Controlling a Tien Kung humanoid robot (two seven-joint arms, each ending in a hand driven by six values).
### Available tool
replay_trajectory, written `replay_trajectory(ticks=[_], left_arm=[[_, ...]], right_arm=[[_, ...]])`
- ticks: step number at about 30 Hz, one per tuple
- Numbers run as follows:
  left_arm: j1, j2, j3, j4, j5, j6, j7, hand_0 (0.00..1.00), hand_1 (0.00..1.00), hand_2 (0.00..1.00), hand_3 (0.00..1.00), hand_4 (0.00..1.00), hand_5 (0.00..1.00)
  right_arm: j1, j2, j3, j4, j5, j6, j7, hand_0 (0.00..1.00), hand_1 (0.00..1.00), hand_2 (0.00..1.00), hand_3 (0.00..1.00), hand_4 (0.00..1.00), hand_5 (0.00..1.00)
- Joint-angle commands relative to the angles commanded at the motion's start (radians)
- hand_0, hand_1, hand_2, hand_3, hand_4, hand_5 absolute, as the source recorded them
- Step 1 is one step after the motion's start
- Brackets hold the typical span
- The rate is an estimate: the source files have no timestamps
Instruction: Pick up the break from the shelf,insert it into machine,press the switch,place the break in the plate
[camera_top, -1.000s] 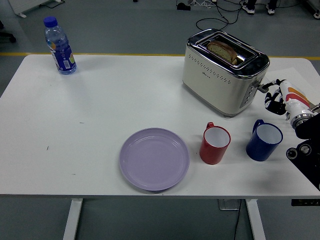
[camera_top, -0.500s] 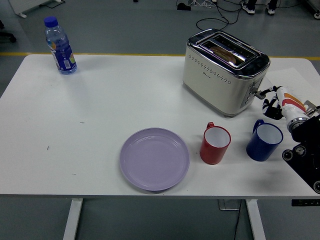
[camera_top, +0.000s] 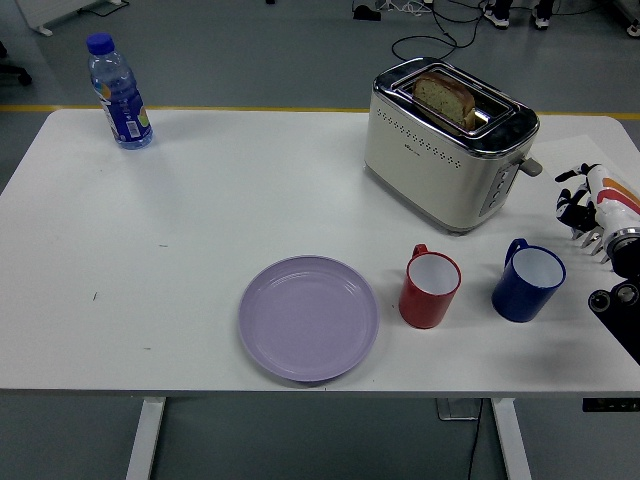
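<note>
A slice of brown bread (camera_top: 445, 97) stands up out of the near slot of the cream and chrome toaster (camera_top: 440, 150) at the back right of the table. The toaster's lever (camera_top: 530, 166) sticks out of its right end, near the top. My right hand (camera_top: 580, 212) hovers a short way right of that lever, apart from it, fingers relaxed and holding nothing. A lilac plate (camera_top: 308, 318) lies bare near the table's front edge, left of centre. My left arm is out of view.
A red mug (camera_top: 431, 288) and a blue mug (camera_top: 528, 281) stand side by side in front of the toaster, right of the plate. A blue-capped water bottle (camera_top: 119, 92) stands at the far left corner.
Half a second ago the bread sat low in the slot with my right hand at the lever. Now the bread stands high again and the hand has drawn back to the right.
</note>
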Motion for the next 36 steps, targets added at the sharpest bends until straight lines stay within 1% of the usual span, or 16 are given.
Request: replay_trajectory(ticks=[7, 8, 11, 13, 14, 19, 20, 23, 25, 26, 28, 31, 32, 34, 36], left_arm=[[0.0, -0.001, 0.002, 0.0, 0.0, 0.0, 0.001, 0.635, 0.528, 0.504, 0.522, 0.289, 0.876], [0.0, -0.001, 0.002, 0.0, -0.001, -0.001, 0.001, 0.636, 0.528, 0.504, 0.522, 0.289, 0.877], [0.001, -0.002, 0.002, 0.0, 0.002, -0.001, 0.003, 0.636, 0.528, 0.504, 0.522, 0.289, 0.877], [0.002, -0.001, 0.003, 0.0, 0.001, -0.002, 0.003, 0.636, 0.528, 0.504, 0.522, 0.289, 0.877], [0.003, -0.001, 0.003, 0.0, 0.001, -0.002, 0.004, 0.636, 0.53, 0.504, 0.522, 0.289, 0.877], [0.006, -0.001, 0.003, 0.0, 0.003, -0.002, 0.005, 0.636, 0.53, 0.504, 0.522, 0.289, 0.877], [0.007, -0.001, 0.003, 0.0, 0.004, -0.002, 0.005, 0.636, 0.53, 0.506, 0.522, 0.29, 0.876], [0.008, 0.0, 0.001, 0.0, 0.006, -0.002, 0.006, 0.636, 0.53, 0.506, 0.522, 0.29, 0.876], [0.009, 0.0, 0.002, 0.0, 0.007, -0.003, 0.007, 0.636, 0.53, 0.506, 0.522, 0.29, 0.876], [0.009, 0.001, 0.003, 0.0, 0.007, -0.004, 0.007, 0.637, 0.53, 0.506, 0.522, 0.289, 0.875], [0.009, 0.001, 0.003, 0.0, 0.007, -0.004, 0.007, 0.637, 0.53, 0.506, 0.522, 0.289, 0.875], [0.009, 0.003, 0.003, 0.0, 0.007, -0.004, 0.007, 0.637, 0.53, 0.506, 0.522, 0.289, 0.875], [0.009, 0.004, 0.003, 0.0, 0.007, -0.004, 0.007, 0.637, 0.53, 0.505, 0.522, 0.29, 0.877], [0.009, 0.004, 0.003, 0.0, 0.008, -0.004, 0.008, 0.637, 0.53, 0.505, 0.522, 0.29, 0.877], [0.008, 0.006, 0.004, 0.0, 0.005, -0.004, 0.007, 0.637, 0.53, 0.505, 0.522, 0.29, 0.877]], right_arm=[[-0.009, -0.016, 0.048, 0.017, -0.007, -0.013, 0.007, 0.054, 0.109, 0.251, 0.642, 0.4, 0.087], [-0.009, -0.017, 0.051, 0.021, -0.005, -0.015, 0.011, 0.165, 0.2, 0.338, 0.733, 0.419, 0.12], [-0.005, -0.016, 0.061, 0.052, -0.022, -0.025, 0.034, 0.165, 0.2, 0.338, 0.733, 0.419, 0.12], [0.001, -0.013, 0.069, 0.074, -0.03, -0.017, 0.045, 0.165, 0.2, 0.338, 0.733, 0.419, 0.12], [0.006, -0.012, 0.07, 0.084, -0.027, -0.01, 0.05, 0.612, 0.637, 0.766, 0.908, 0.666, 0.352], [0.037, -0.004, 0.066, 0.126, 0.006, 0.009, 0.074, 0.612, 0.637, 0.766, 0.908, 0.666, 0.352], [0.05, 0.001, 0.06, 0.132, 0.011, 0.012, 0.077, 0.765, 0.749, 0.887, 0.939, 0.723, 0.397], [0.078, 0.011, 0.046, 0.138, 0.023, 0.014, 0.081, 0.765, 0.749, 0.887, 0.939, 0.723, 0.397], [0.111, 0.022, 0.028, 0.142, 0.03, 0.02, 0.082, 0.765, 0.749, 0.887, 0.939, 0.723, 0.397], [0.132, 0.029, 0.015, 0.144, 0.036, 0.022, 0.081, 0.793, 0.779, 0.905, 0.943, 0.743, 0.397], [0.14, 0.031, 0.011, 0.145, 0.038, 0.023, 0.08, 0.793, 0.779, 0.905, 0.943, 0.743, 0.397], [0.216, 0.056, -0.04, 0.138, 0.039, 0.032, 0.075, 0.793, 0.779, 0.905, 0.943, 0.743, 0.397], [0.231, 0.063, -0.051, 0.135, 0.038, 0.036, 0.073, 0.798, 0.783, 0.898, 0.932, 0.746, 0.377], [0.265, 0.074, -0.071, 0.129, 0.034, 0.043, 0.069, 0.798, 0.783, 0.898, 0.932, 0.746, 0.377], [0.32, 0.099, -0.113, 0.098, 0.015, 0.075, 0.052, 0.798, 0.783, 0.898, 0.932, 0.746, 0.377]])
